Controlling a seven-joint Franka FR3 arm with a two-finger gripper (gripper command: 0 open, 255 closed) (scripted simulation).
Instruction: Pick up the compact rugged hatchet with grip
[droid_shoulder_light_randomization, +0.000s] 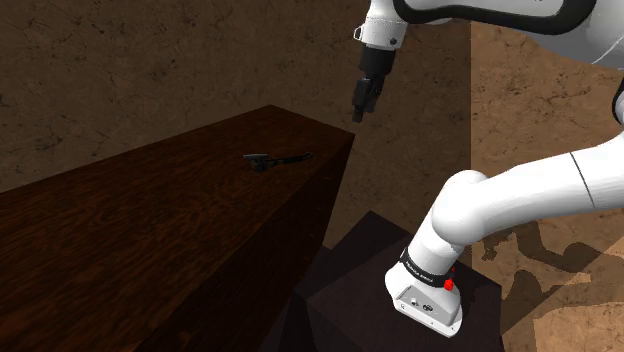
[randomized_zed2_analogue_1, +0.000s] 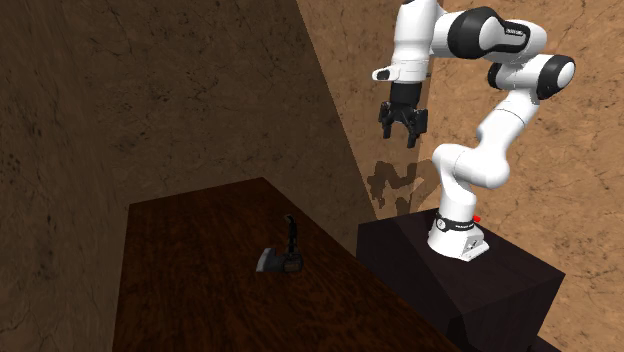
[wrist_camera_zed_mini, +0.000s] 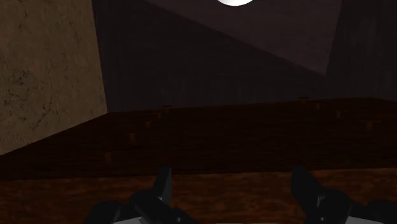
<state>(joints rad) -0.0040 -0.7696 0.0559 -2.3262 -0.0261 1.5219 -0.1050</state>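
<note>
I found the gripper released, its fingers apart and empty, hanging high over the dark table's edge. Farther on, the hatchet lay flat on that table, untouched. By my judgement nothing was accomplished: approach, grasp and lift all remained.

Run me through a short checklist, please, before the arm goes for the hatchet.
1. Fingers open: ok, they stand apart.
2. Hatchet found: ok, lying flat on the dark wooden table, near the edge facing the stand.
3. Gripper over the hatchet: not ok, it hangs high and off toward the stand.
4. Fingers lined up across the handle: cannot tell.
5. Hatchet grasped: not ok, untouched.
</note>
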